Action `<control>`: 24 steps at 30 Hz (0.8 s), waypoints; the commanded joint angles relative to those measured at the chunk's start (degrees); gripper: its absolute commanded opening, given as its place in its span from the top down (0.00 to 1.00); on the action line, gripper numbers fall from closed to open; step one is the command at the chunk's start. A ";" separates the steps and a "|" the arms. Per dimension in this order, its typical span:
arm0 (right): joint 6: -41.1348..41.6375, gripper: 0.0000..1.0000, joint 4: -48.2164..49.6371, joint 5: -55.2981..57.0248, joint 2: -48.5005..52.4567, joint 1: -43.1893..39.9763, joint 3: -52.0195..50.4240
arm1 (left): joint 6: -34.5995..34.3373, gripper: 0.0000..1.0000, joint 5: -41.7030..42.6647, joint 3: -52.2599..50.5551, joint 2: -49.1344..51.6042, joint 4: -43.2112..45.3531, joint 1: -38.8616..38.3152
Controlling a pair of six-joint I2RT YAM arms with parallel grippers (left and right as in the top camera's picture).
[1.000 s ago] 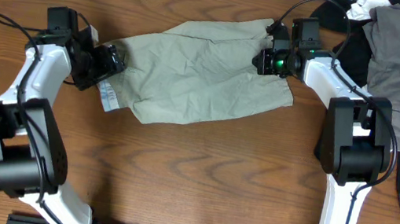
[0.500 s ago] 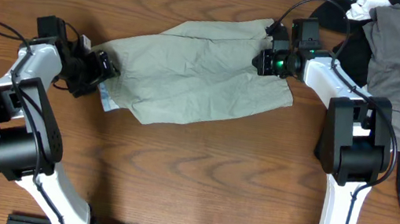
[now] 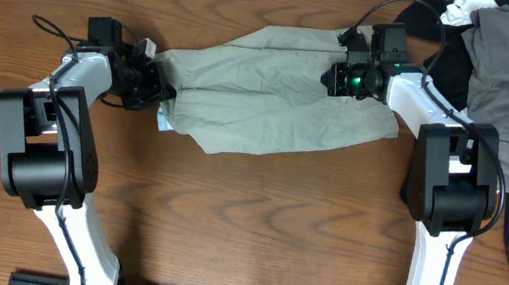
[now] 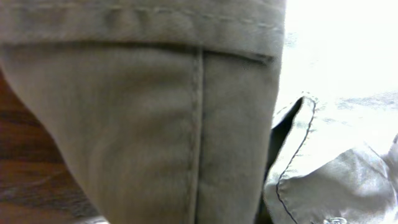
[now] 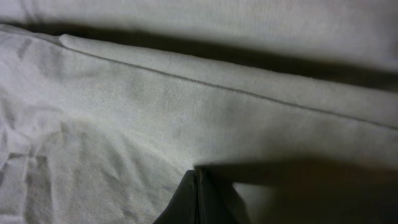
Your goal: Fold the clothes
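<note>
From overhead I look straight down, far enough to take in most of the table [image 3: 218,248]. My two wrist cameras sit right up against the clothes [image 3: 270,104]; cloth fills both, the one thing all three views share.

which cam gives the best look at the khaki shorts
Overhead. It shows the khaki shorts whole, spread between the left gripper and right gripper. The left wrist view shows mostly a close-up of one seam under a stitched band; the right wrist view shows only creased fabric and one stitched fold.
</note>
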 commanded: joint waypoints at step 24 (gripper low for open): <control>-2.10 0.99 -13.00 -8.26 0.17 0.11 12.02 | 2.45 0.94 -19.63 -2.56 -19.54 -18.32 4.70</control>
